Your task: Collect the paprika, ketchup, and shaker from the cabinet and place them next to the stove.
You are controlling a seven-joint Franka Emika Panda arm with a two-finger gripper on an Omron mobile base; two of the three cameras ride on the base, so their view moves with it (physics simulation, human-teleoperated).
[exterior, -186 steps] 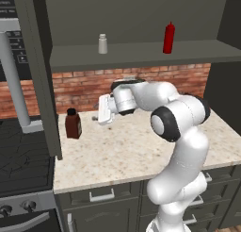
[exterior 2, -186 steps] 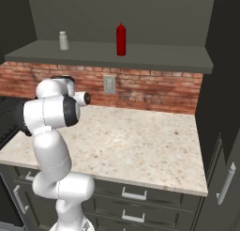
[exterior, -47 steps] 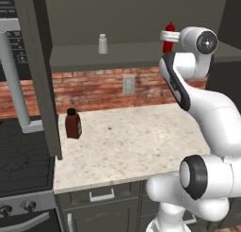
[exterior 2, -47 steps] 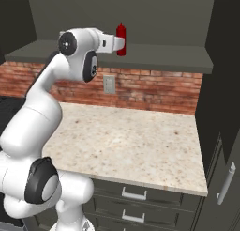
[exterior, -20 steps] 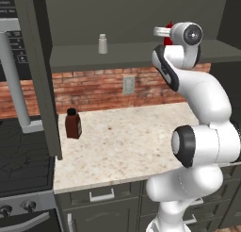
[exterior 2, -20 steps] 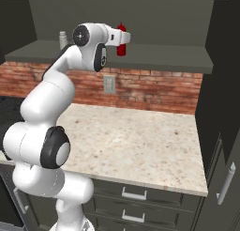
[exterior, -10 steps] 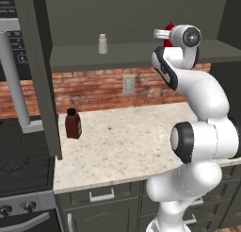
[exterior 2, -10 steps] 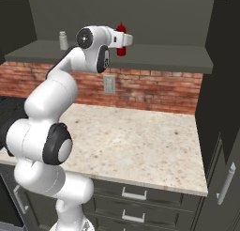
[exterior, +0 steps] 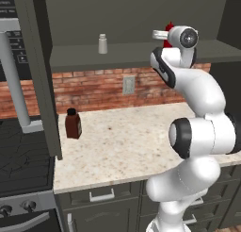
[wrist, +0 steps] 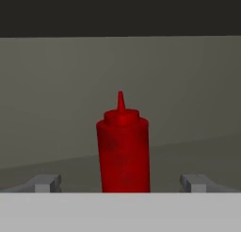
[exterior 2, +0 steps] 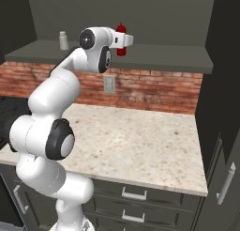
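Note:
The ketchup [wrist: 123, 146], a slim bright red bottle, stands upright on the shelf of the cabinet [exterior: 127, 54]. My gripper [wrist: 121, 183] is open and level with it, one fingertip on each side and both still short of the bottle. From the right base, the gripper [exterior 2: 126, 40] sits just in front of the ketchup [exterior 2: 121, 29]. The pale shaker [exterior: 102, 44] stands further left on the same shelf. The dark brown paprika [exterior: 72, 124] stands on the counter beside the stove [exterior: 23, 155].
The open cabinet door [exterior: 40, 70] hangs edge-on between the counter and the stove. A steel microwave [exterior: 9, 42] with a long handle is above the stove. The speckled counter [exterior 2: 140, 141] runs under the shelf, with a brick wall and an outlet [exterior: 128, 85] behind.
The arm has risen from the counter to the shelf. Over the last second the hand has edged slightly nearer the ketchup, with the jaws staying open.

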